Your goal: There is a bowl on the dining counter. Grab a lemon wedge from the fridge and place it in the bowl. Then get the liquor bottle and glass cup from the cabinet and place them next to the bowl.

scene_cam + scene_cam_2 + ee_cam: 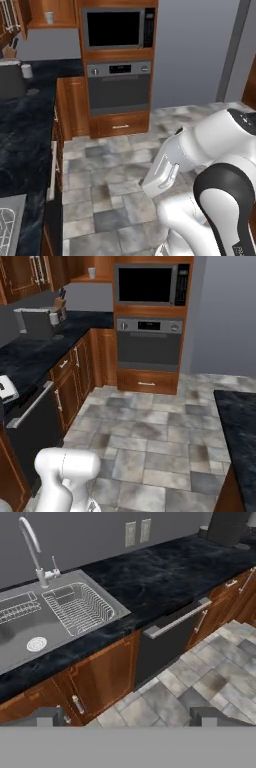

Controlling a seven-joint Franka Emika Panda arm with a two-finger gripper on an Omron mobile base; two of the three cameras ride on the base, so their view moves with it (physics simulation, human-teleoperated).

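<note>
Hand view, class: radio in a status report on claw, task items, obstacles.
Claw open, empty, over floor by sink counter. Glass cup on open shelf. Nothing blocking.

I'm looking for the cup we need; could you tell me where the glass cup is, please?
The glass cup stands on an open wooden shelf high on the wall, left of the microwave, above the black counter.

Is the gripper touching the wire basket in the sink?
Apart. In the hand view the open gripper hangs over the floor by the cabinets, with countertop between it and the wire basket in the sink.
</note>
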